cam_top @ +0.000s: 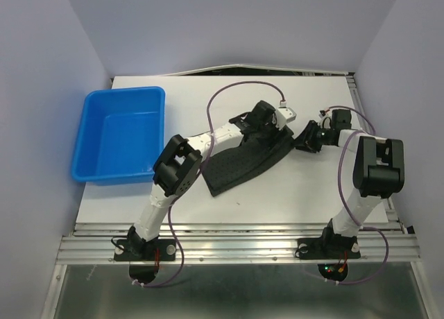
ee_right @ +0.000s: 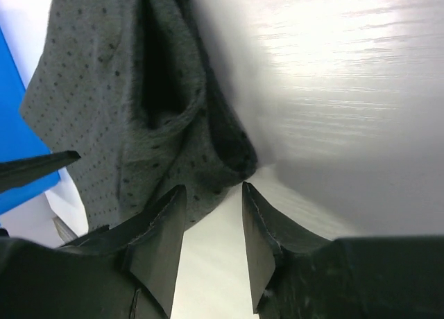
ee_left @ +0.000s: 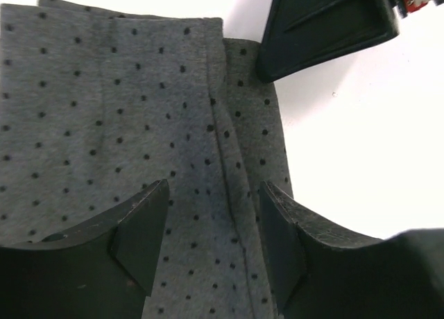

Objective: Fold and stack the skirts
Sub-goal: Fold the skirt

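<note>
A dark dotted skirt (cam_top: pixel 243 163) lies flat on the white table (cam_top: pixel 312 194), its narrow end towards the back right. My left gripper (cam_top: pixel 267 125) hovers over that end, jaws open, with cloth (ee_left: pixel 104 104) and a lengthwise fold line between the fingertips (ee_left: pixel 211 236). My right gripper (cam_top: pixel 305 137) is open just off the skirt's right corner; in the right wrist view the bunched corner (ee_right: pixel 229 145) lies just ahead of the fingertips (ee_right: pixel 214 215), not clamped. The right gripper's finger shows in the left wrist view (ee_left: pixel 326 28) touching the skirt's edge.
A blue tub (cam_top: pixel 118 135) stands on the left part of the table, and its side shows in the right wrist view (ee_right: pixel 14 111). Purple-grey walls enclose the table on the left, back and right. Metal rails run along the near edge (cam_top: pixel 236 246).
</note>
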Available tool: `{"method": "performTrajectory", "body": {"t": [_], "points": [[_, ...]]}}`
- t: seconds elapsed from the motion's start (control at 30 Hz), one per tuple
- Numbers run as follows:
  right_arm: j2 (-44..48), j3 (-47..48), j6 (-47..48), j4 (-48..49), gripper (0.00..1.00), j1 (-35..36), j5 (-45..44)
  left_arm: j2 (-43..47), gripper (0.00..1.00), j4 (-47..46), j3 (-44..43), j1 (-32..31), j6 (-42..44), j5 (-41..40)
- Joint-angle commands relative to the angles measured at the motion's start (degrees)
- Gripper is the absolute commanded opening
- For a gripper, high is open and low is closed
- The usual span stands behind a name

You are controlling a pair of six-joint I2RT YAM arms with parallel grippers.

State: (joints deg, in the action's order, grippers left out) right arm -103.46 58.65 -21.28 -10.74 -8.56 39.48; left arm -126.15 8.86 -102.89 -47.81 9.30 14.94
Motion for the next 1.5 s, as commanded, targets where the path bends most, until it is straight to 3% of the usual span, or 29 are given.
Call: {"method": "performTrajectory", "body": {"t": [0.0,0.2,0.33,0.53,0.67,0.8,0.9,0.97,1.13,1.23,1.47], "points": [[-2.5,-2.0,-1.8,3.6,0.44,-0.2,-2.7,-0.9,0.66,-2.3,-4.1,-1.7,-0.8,0.6],[-5.3,-3.0,-3.2,4.9,0.43,-0.2,-2.8,-2.7,0.62,-2.5,-4.0,-2.2,-0.8,-1.3],[-7.5,-3.3,-3.9,6.3,0.41,-0.2,-2.4,-3.1,0.52,-2.3,-3.8,-2.3,-0.5,-2.8],[-8.5,-4.0,-4.6,7.2,0.29,-0.2,-1.6,-1.7,0.37,-2.6,-2.0,-2.5,-0.3,-3.6],[-8.6,-4.2,-4.7,7.4,0.22,-0.2,-1.3,-2.3,0.54,-2.6,-2.0,-2.9,0.0,-5.9],[-8.4,-4.6,-4.7,7.4,0.18,-0.2,-1.2,-4.0,0.56,-1.3,-3.6,-3.1,0.4,-7.1],[-8.4,-4.5,-4.7,7.4,0.13,-0.2,-1.1,-4.3,0.46,-1.0,-4.0,-3.3,0.5,-7.3],[-8.6,-4.5,-5.0,7.4,0.09,-0.2,-0.9,-3.0,0.27,-1.1,-3.5,-3.5,0.5,-7.2],[-8.9,-5.0,-5.5,8.4,0.01,-0.2,-0.6,-0.1,0.06,-0.8,-2.1,-4.7,1.4,-6.8],[-8.9,-5.0,-5.8,8.5,0.01,-0.2,-0.7,1.4,0.0,0.1,-1.2,-5.2,1.5,-6.5],[-8.7,-5.3,-6.1,8.7,0.01,-0.2,-0.9,4.9,0.0,0.9,2.2,-6.2,1.6,-5.8]]}}
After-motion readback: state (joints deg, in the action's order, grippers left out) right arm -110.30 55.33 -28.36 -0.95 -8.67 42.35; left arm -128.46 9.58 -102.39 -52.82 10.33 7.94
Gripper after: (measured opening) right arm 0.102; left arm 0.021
